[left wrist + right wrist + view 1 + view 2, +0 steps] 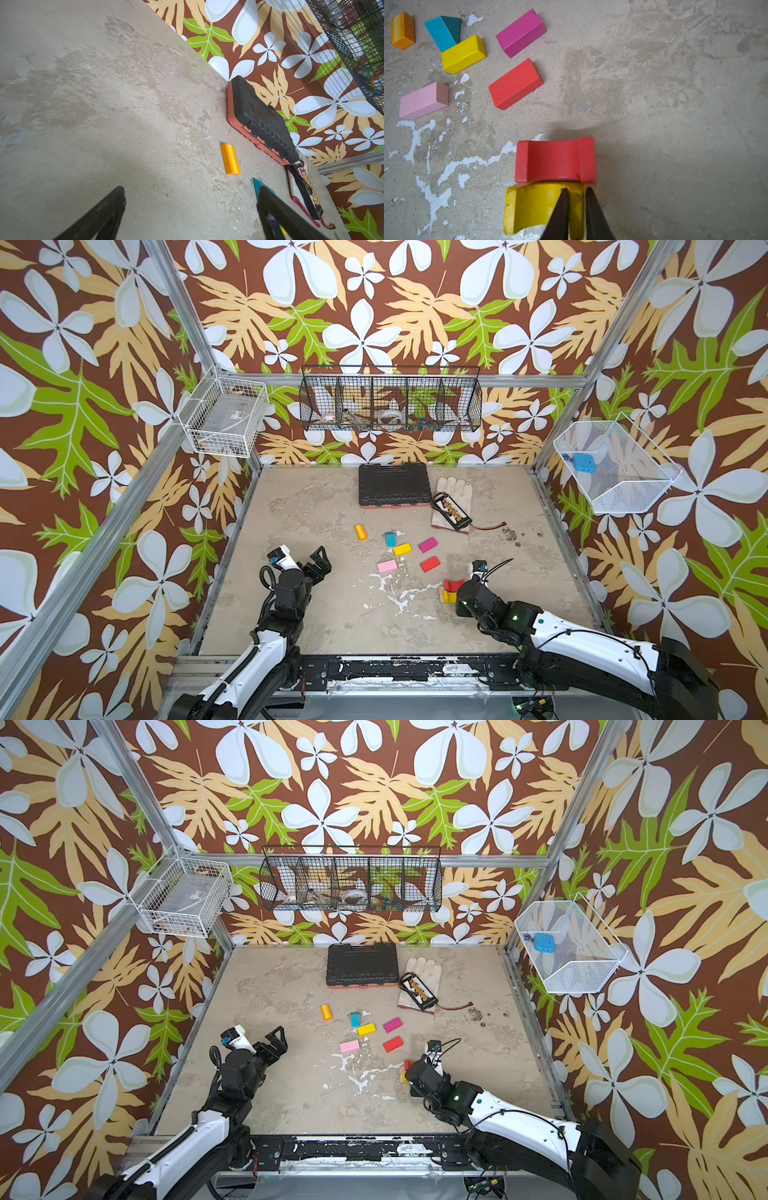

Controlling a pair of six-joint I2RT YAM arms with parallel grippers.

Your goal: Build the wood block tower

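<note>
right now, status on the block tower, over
Left tool open, empty. Right tool narrow astride yellow arch block leg, grip unclear. Tower barely begun: red arch block against it, six loose blocks beyond. Nothing in the way.

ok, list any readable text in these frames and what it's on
"Supermarket": on the orange block, left wrist view.
Label on the clear box in the white wire basket: too small to read.
No other text is visible.
</note>
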